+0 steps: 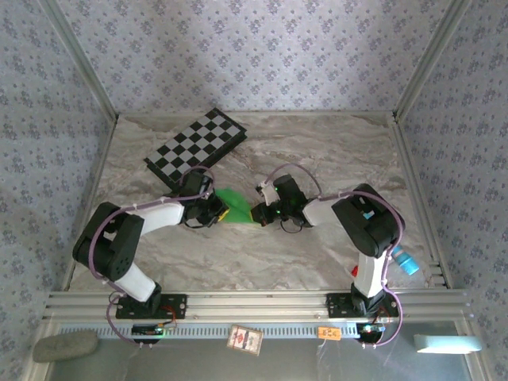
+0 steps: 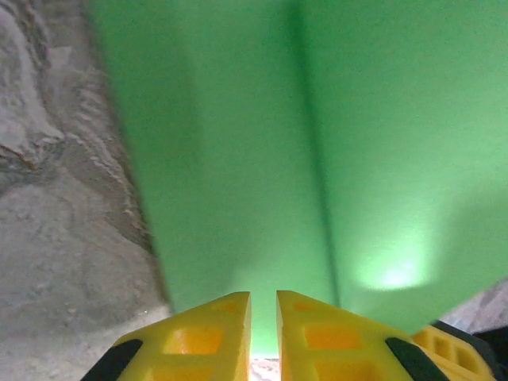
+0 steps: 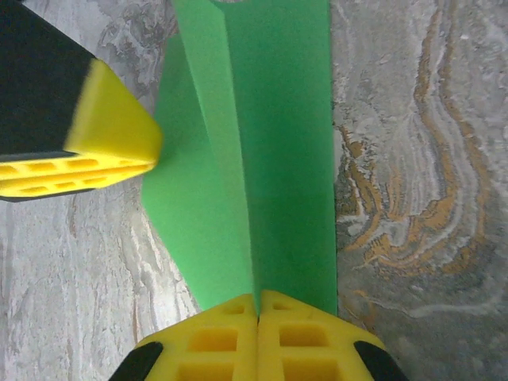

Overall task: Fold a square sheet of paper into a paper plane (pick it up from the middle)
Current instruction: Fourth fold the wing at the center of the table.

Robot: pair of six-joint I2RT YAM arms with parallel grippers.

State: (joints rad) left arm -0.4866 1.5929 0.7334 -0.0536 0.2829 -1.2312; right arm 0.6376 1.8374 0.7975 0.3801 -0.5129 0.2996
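Closest in, the right gripper (image 3: pixel 258 300) has its yellow fingers (image 3: pixel 226 337) pressed tight together on the raised centre ridge of the paper plane (image 3: pixel 278 143). The plane sits low over the marble table (image 3: pixel 413 198), between the two arms. At the other end, the left gripper (image 2: pixel 263 300) has its fingers a thin slit apart at the green edge; I can't tell whether they clamp. The creases and wings are formed, so probably only final shaping or release remains.
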